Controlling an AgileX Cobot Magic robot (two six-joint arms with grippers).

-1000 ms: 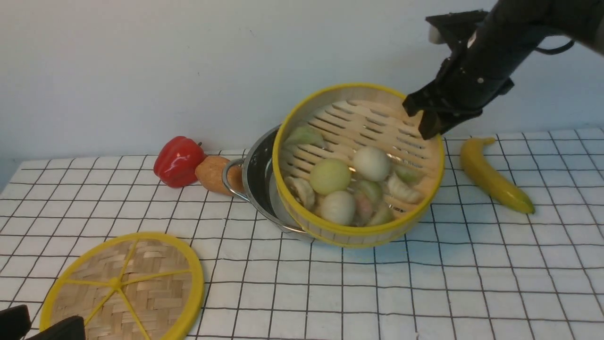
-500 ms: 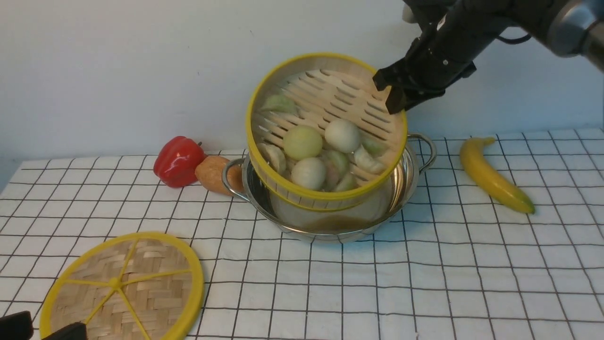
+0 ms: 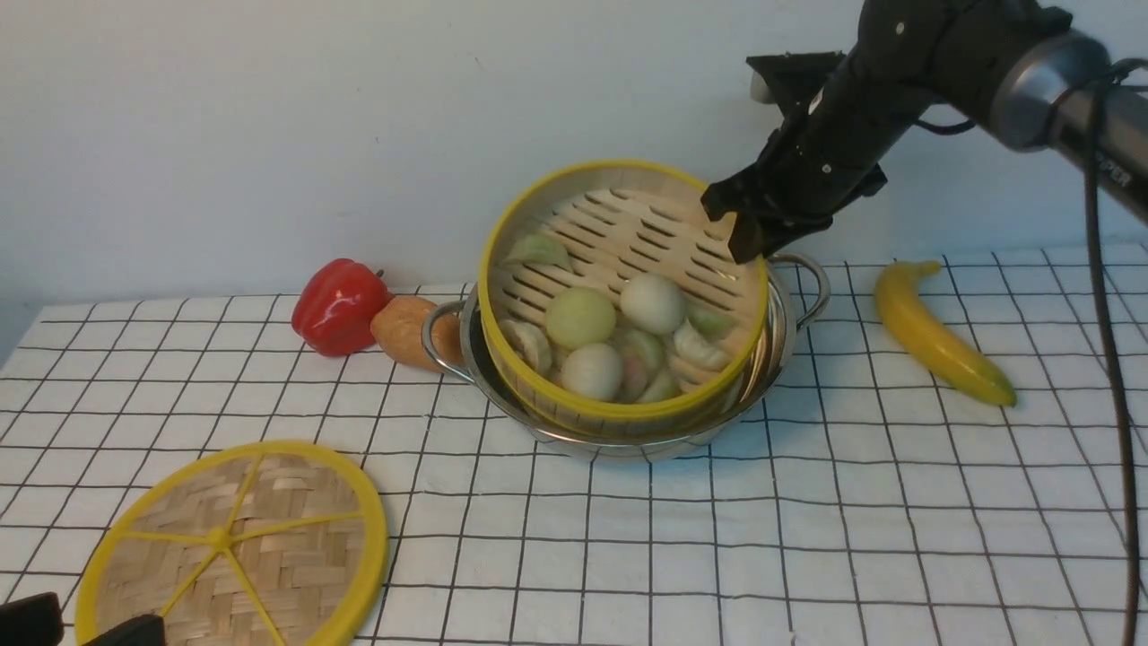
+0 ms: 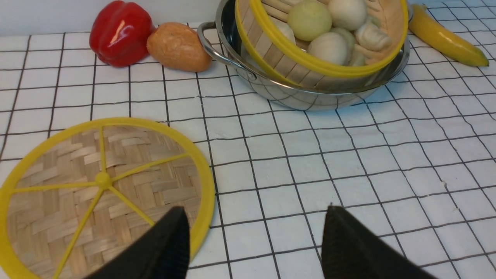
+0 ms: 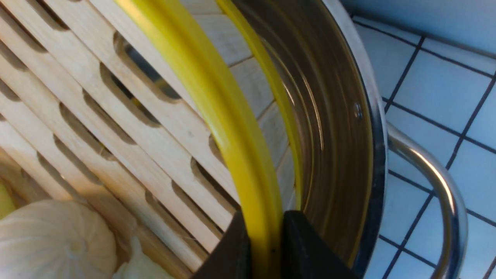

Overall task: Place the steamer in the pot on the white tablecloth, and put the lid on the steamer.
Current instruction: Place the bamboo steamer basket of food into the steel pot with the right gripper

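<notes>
Beside the pot point(image 3: 628, 445), pepper point(image 3: 338, 306), potato point(image 3: 404, 332), banana point(image 3: 937, 334), right pincer point(image 3: 743, 238) clamped on steamer point(image 3: 619, 235) rim, left pincer point(image 4: 254, 211) wide, empty

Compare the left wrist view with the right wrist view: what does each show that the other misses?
Only the left wrist view: the lid lying flat on the white tablecloth, the red bell pepper, a brown potato-like item, the banana, and the open left gripper.
Only the right wrist view: the right gripper pinching the yellow rim of the steamer, and the shiny inner wall of the pot up close.
Both: the steamer tilted in the pot, its buns, and the tablecloth.
</notes>
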